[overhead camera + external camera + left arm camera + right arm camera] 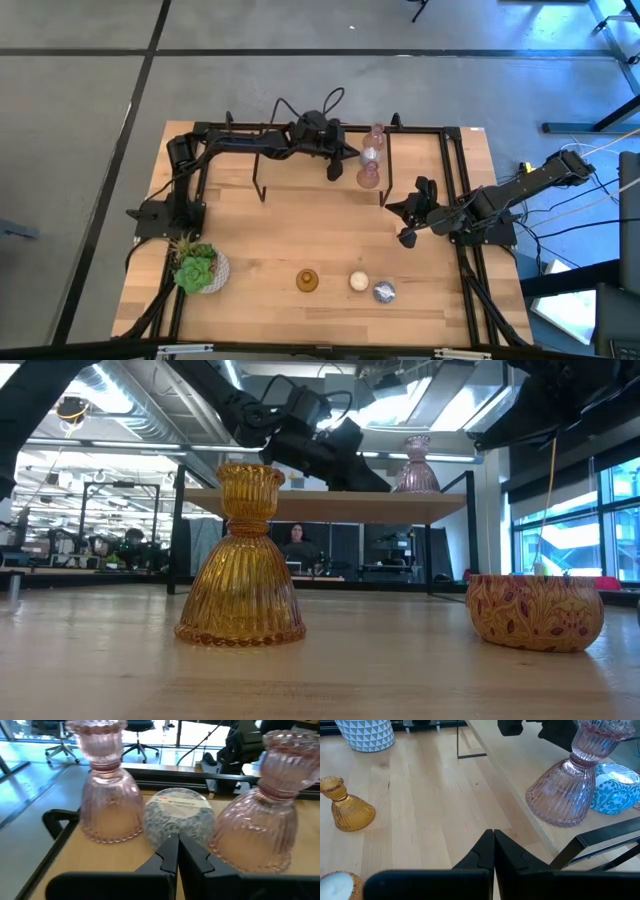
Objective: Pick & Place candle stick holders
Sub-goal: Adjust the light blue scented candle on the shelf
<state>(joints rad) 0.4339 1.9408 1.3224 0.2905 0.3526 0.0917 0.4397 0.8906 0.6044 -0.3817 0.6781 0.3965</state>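
Our left end effector (176,851), closed and empty, sits by the shelf's (300,170) pink holders (368,176). Right end effector (493,849) waits closed. Next we likely fetch the amber holder (308,281).

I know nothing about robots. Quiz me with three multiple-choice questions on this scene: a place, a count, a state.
1. Where is the amber holder? A on the table; B on the floor; C in a gripper.
2. How many pink holders stand on the shelf? A one; B two; C four.
3. The left gripper is: A wide open; B shut, empty; C clamped on the plant.
Answers: 1A, it stands on bare wood; 2B, two flank a blue-patterned piece; 3B, its tips meet with nothing between.
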